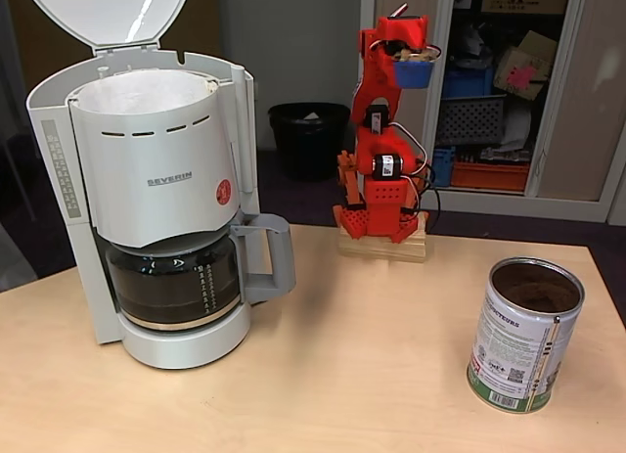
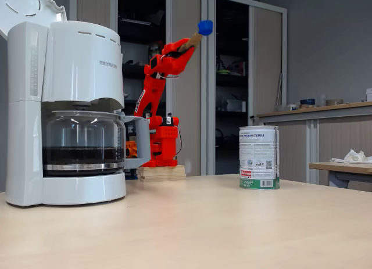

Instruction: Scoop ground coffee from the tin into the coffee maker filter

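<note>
So the setup sits on a light wood desk (image 1: 372, 375) in what looks like an office: grey wall, a black bin (image 1: 309, 138) on the floor behind, and an open cabinet (image 1: 494, 81) stuffed with crates and boxes. In the low side-on fixed view there's also a counter (image 2: 317, 113) off to the right with a few bits on it.

The red arm (image 1: 383, 150) is bolted to a small wooden block (image 1: 383, 246) at the far edge of the desk and is reared up high. Its gripper (image 1: 406, 50) is clamped on a wooden handle, with a blue scoop (image 2: 204, 27) on the end pointing up and out. The fingers look closed around that handle. In the front fixed view the scoop cup seems to have something brownish in it, but it's too small to be sure.

The tin (image 1: 523, 347) stands upright near the right front of the desk, open top, dark brown inside, well apart from the arm. The coffee maker (image 1: 156, 208) is on the left with its lid (image 1: 106, 13) flipped up, the coffee maker filter (image 1: 142, 91) showing white in the top basket, and the glass carafe (image 2: 83, 141) with dark liquid below.

Lots of bare desk between machine and tin, and the scoop hangs well above the tin, about level with the top of the machine.
</note>
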